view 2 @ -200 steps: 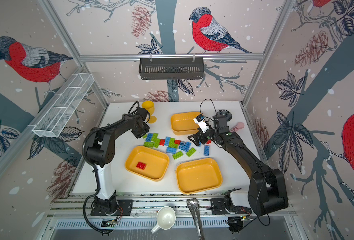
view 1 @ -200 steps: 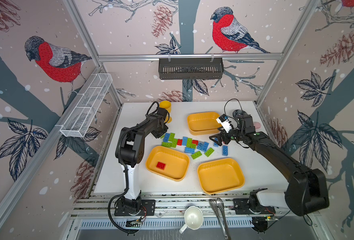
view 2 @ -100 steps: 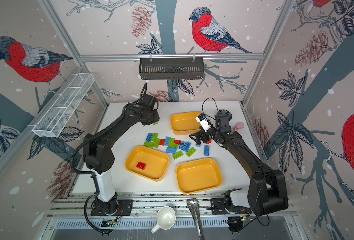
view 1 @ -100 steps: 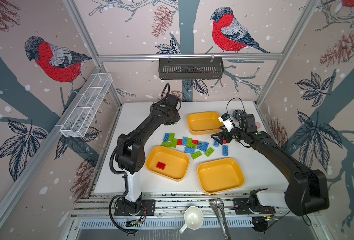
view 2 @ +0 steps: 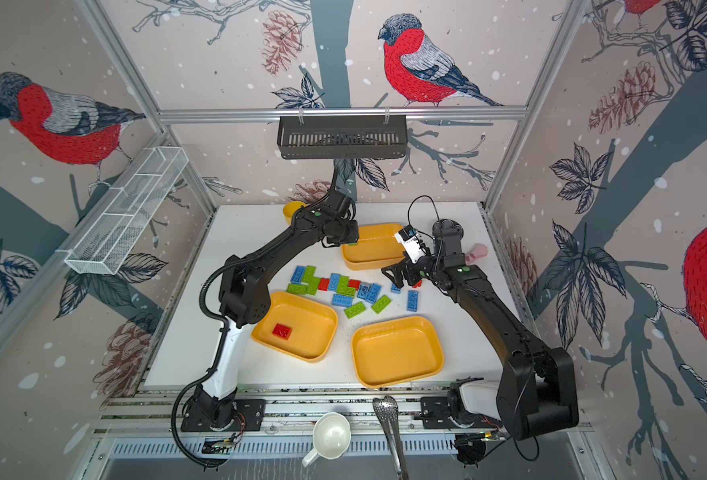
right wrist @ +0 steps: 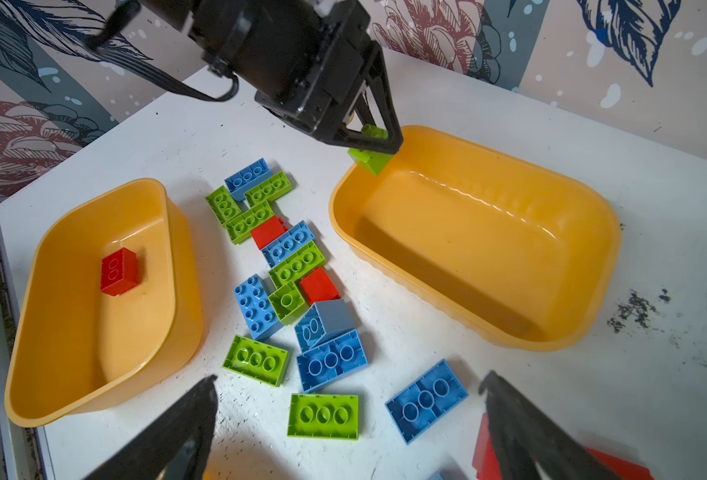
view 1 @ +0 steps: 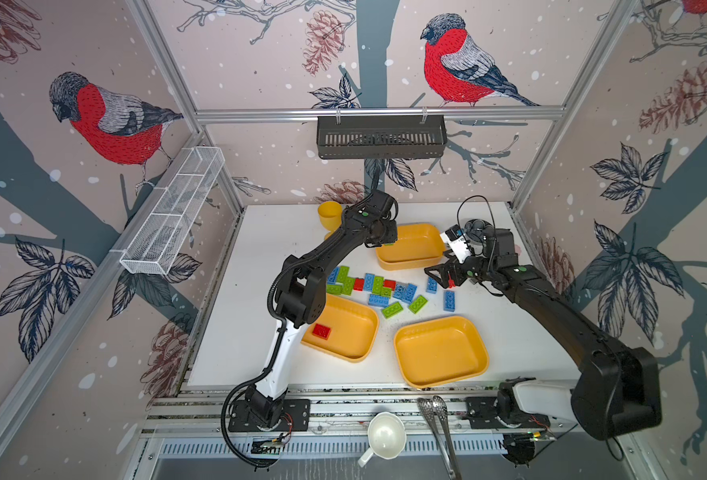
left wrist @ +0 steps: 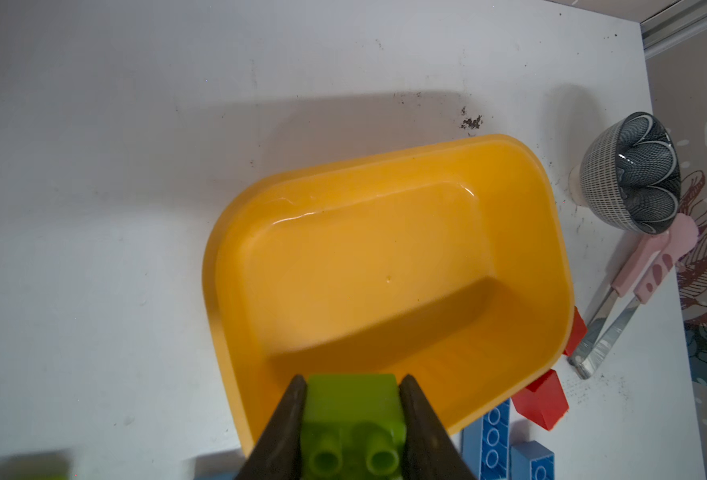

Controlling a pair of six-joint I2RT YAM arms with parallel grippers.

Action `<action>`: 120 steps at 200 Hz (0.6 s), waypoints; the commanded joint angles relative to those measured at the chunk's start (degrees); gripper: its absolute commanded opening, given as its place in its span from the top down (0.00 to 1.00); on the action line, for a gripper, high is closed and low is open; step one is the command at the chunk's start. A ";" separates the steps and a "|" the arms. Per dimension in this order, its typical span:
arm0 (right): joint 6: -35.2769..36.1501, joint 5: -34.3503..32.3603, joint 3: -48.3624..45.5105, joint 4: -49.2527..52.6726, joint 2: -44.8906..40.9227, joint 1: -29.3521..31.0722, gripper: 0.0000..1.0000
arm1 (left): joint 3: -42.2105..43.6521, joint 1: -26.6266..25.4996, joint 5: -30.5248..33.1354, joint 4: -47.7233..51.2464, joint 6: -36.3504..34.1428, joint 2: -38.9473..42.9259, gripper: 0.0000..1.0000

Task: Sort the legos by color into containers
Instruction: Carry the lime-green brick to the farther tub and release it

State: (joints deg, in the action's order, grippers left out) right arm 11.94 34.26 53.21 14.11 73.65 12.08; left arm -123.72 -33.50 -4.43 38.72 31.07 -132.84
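My left gripper is shut on a green lego, which hangs just above the near-left corner of the far container. The right wrist view shows that same green lego over the far container's rim. That container has nothing in it. Loose red, green and blue legos lie mid-table. The front-left container holds one red lego; the front-right container is bare. My right gripper stands open high over the pile's right end, with a red lego by one finger.
A yellow goblet stands at the back left. A dark patterned bowl and pink-handled tongs lie by the far container's right side. A white cup and metal tongs sit on the front rail.
My left arm swung from beside the goblet rightward to the far container's corner, carrying the green lego. The right arm barely moved and stayed open.
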 commanded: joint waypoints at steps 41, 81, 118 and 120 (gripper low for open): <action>-0.21 -0.52 -0.23 -0.49 -0.58 -0.12 0.01 | -3.24 -0.19 0.65 0.58 -2.84 -0.71 0.29; -0.21 0.34 -0.20 -0.44 0.14 -0.12 0.01 | 2.26 0.55 8.32 11.01 -6.03 5.94 0.27; -0.26 1.59 -0.42 -0.47 0.88 0.40 0.01 | 17.19 4.43 9.89 10.28 -7.18 16.00 0.27; -0.19 1.60 -0.46 -0.53 0.82 0.38 0.01 | 17.79 4.59 9.79 10.14 -7.34 16.39 0.27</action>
State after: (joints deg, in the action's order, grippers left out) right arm 11.94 34.33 52.88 14.09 74.22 12.12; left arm -112.05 -30.92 2.85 46.63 25.50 -120.92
